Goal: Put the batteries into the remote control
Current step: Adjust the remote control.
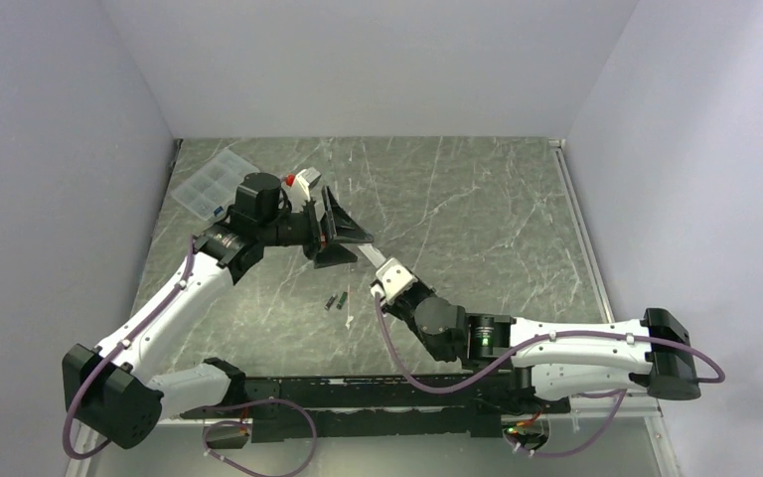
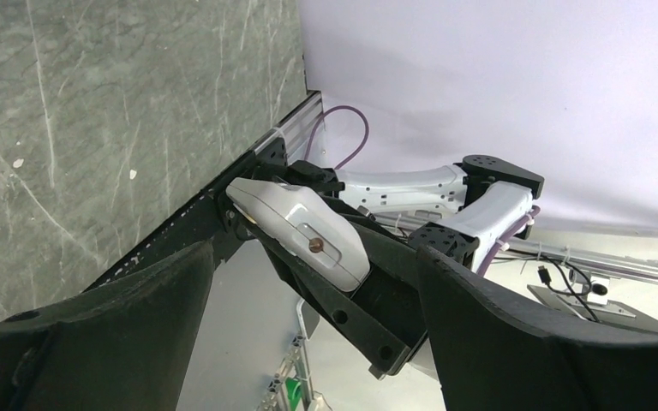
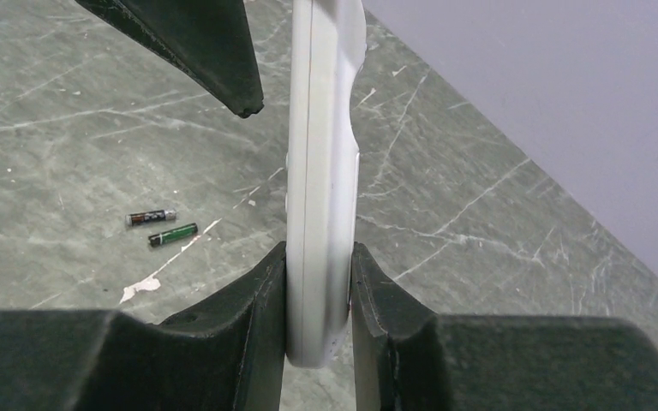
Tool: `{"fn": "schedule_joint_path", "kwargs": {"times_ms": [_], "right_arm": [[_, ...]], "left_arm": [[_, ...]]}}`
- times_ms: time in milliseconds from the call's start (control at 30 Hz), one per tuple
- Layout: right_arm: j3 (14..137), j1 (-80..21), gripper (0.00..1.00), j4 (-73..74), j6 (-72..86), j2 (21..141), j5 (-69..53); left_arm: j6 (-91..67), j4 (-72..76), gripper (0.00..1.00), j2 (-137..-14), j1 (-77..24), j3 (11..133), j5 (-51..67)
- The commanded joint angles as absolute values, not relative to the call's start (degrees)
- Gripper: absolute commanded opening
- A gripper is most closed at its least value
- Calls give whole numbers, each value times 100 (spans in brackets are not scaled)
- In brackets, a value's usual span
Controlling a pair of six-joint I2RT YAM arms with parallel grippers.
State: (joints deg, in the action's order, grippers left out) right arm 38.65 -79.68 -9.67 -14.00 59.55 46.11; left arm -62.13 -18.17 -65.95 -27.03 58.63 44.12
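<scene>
My right gripper (image 3: 320, 257) is shut on the lower end of the white remote control (image 3: 321, 154) and holds it edge-on above the table. In the top view the right gripper (image 1: 385, 278) points the remote (image 1: 368, 256) toward my left gripper (image 1: 343, 238). The left gripper (image 2: 317, 257) is open, its black fingers (image 2: 548, 342) spread on either side of the remote's (image 2: 300, 227) free end without touching it. Two slim dark batteries (image 3: 150, 217) (image 3: 172, 234) lie side by side on the table, left of the remote; they also show in the top view (image 1: 336, 299).
A clear compartment box (image 1: 209, 184) lies at the table's far left corner behind the left arm. The marble table (image 1: 477, 219) is walled on three sides. A metal rail (image 1: 581, 238) runs along its right edge.
</scene>
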Motion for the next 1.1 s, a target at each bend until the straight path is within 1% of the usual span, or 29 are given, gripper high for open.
{"fn": "schedule_joint_path", "kwargs": {"times_ms": [0, 33, 67, 100, 133, 300, 700, 800, 900, 1067], "right_arm": [[4025, -8033, 0, -1322, -1437, 5951, 4718], [4025, -8041, 0, -1319, -1437, 5955, 4718], [4030, -8054, 48, -1311, -719, 5945, 2359], [4027, -8065, 3, -1314, -4728, 5951, 4574], [4019, -8082, 0, -1341, -5325, 5955, 4899], [3974, -8185, 0, -1530, -6054, 6016, 5236], [4092, -8315, 0, -1494, -5915, 5995, 5144], [4134, -8357, 0, -1510, -5855, 6018, 5095], [4173, -8389, 0, -1512, -5850, 6086, 5093], [4167, -8420, 0, -1526, -5702, 6090, 5063]], "left_arm": [[-6028, -1918, 92, -6621, -2689, 6134, 4415], [-6003, -1955, 92, -6633, -2689, 6157, 4412], [-5974, -1987, 91, -6635, -2689, 6165, 4404], [-5957, -2017, 91, -6636, -2689, 6165, 4391], [-5930, -2043, 91, -6636, -2689, 6162, 4380], [-5880, -2092, 90, -6618, -2689, 6144, 4318], [-5950, -1963, 88, -6724, -2689, 6110, 4350], [-5969, -1873, 83, -6795, -2689, 6085, 4346], [-6083, -1649, 71, -6888, -2689, 6020, 4456], [-6194, -1430, 55, -6917, -2689, 5948, 4516]]}}
